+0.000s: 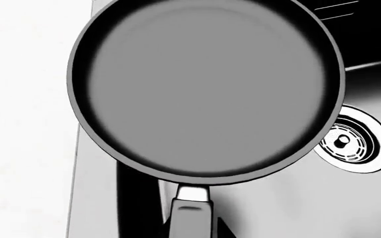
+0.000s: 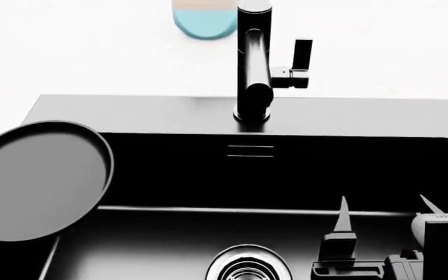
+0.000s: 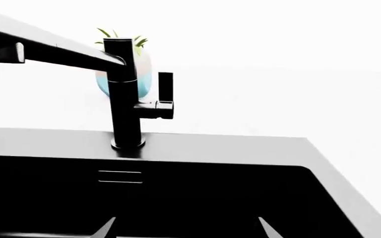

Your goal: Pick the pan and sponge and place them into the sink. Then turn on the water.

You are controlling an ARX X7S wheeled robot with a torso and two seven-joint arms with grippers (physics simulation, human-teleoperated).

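Pan (image 2: 37, 181): round and black with a flat grey inside, it hung over the left end of the sink, partly above the left rim and partly above the basin; in the left wrist view it filled most of the picture (image 1: 207, 89), its handle (image 1: 190, 213) running toward the camera.
Sink (image 2: 130, 111): a dark steel basin with a wide flat rim, set in a white counter (image 2: 380, 46); the overflow slot (image 2: 251, 151) sat in the back wall below the tap.
Drain (image 2: 249, 265): round and chrome, on the basin floor near the front edge of the head view; in the left wrist view it showed just past the pan's rim (image 1: 349, 141).
Tap (image 2: 254, 64): black and upright on the back rim, its lever (image 2: 302, 55) standing up on the right side; in the right wrist view the spout (image 3: 45, 47) reached out from the column toward the camera.
Pot (image 2: 205, 17): pale blue, on the counter behind the tap; the right wrist view showed green leaves in it (image 3: 121, 64).
Left gripper: out of sight; the handle ran off the frame edge, so I could not tell how the fingers stood.
Right gripper (image 2: 384, 233): above the basin at the right, its two pointed fingers (image 2: 342, 216) spread apart and empty.
Sponge: not seen in any view.
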